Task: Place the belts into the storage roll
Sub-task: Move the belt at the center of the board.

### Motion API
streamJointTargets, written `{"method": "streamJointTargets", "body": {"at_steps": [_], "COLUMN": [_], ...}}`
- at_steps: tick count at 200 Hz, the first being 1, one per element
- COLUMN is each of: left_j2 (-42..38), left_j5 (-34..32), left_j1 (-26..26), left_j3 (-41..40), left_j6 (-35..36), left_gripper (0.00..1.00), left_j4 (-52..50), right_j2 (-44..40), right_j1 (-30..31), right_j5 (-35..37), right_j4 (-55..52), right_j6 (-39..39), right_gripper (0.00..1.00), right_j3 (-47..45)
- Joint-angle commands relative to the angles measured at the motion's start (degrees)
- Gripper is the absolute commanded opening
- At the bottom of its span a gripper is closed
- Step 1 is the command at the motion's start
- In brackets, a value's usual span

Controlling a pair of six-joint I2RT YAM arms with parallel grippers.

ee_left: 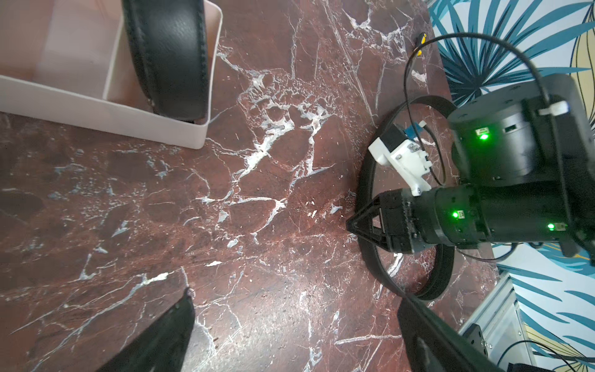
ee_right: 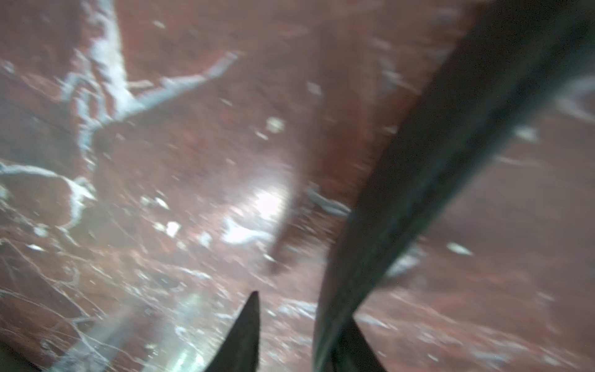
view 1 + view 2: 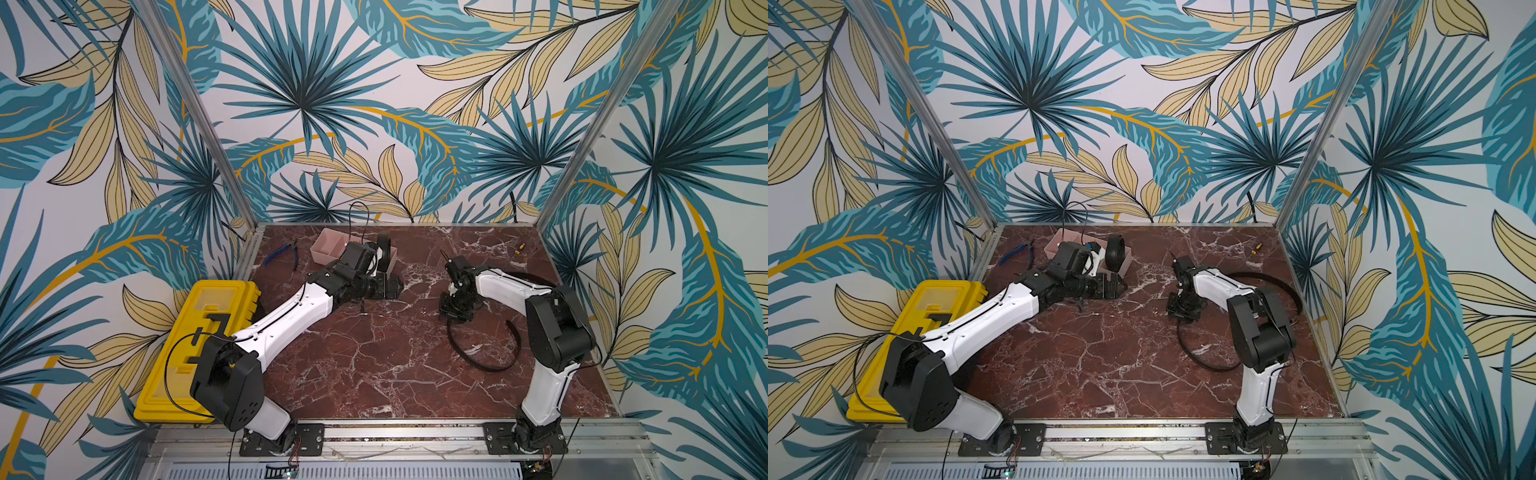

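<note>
In both top views the storage roll (image 3: pixel 326 249) (image 3: pixel 1059 245) is seen at the far side of the table (image 3: pixel 374 374). A coiled belt (image 3: pixel 384 249) (image 3: pixel 1114 249) is stood on edge in its end compartment on the robot's right. The left gripper (image 3: pixel 397 286) (image 3: pixel 1122 286) is held raised just in front of that end of the tray, apart from the coil. The loose belt (image 3: pixel 478 361) (image 3: pixel 1204 361) is laid in an open curve on the marble. The right gripper (image 3: pixel 455 316) (image 3: pixel 1183 313) is pointed down onto it partway along. A yellow toolbox (image 3: pixel 199 345), blue-handled pliers (image 3: pixel 282 253) and a small yellow-and-black item (image 3: pixel 519 248) are also seen. No lettering on them can be read at this size.

In the left wrist view the left gripper (image 1: pixel 294 294) is shown with its jaws spread wide and only bare marble between them. The coiled belt (image 1: pixel 167 58) is seen upright against the tray's end wall (image 1: pixel 96 112), well clear of the fingers. The right gripper (image 1: pixel 357 225) is seen over the loop of the loose belt (image 1: pixel 442 277).

The right wrist view is blurred. The loose belt (image 2: pixel 418 167) is seen between the fingers of the right gripper (image 2: pixel 302 306), lying against one of them. A gap is left to the other finger (image 2: pixel 248 338), so the jaws stand partly apart and the strap is not clamped.
</note>
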Motion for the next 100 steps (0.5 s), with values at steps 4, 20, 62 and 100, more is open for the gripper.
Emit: {"method": "streamJointTargets", "body": {"at_steps": [4,20,62,100], "left_j2": [-3.7,-5.0,-7.3,-5.2], "left_j5": [-1.1,-1.5,-2.9,0.8], "left_j1": [1.5,2.5,3.5,3.5], "left_j3": [-0.8,-1.5,-3.5,-0.7], "left_j6": [1.1,1.4,2.5,8.2], "left_gripper": [1.0,0.99,1.0,0.99], "left_j4": [0.2,0.0,-0.3,-0.2], "right_j2": [3.1,5.9,11.2,6.4], "right_j1": [4.2,7.7,14.4,13.0], "right_j5": [-2.5,-2.9,-4.9,-0.5], "right_j4": [1.8,1.7,2.8,-3.3], "right_j6": [1.5,2.9,8.7,3.2], "right_gripper": [0.24,0.24,0.23,0.64], "right_j3": [4.5,8.9,17.0,18.4]}}
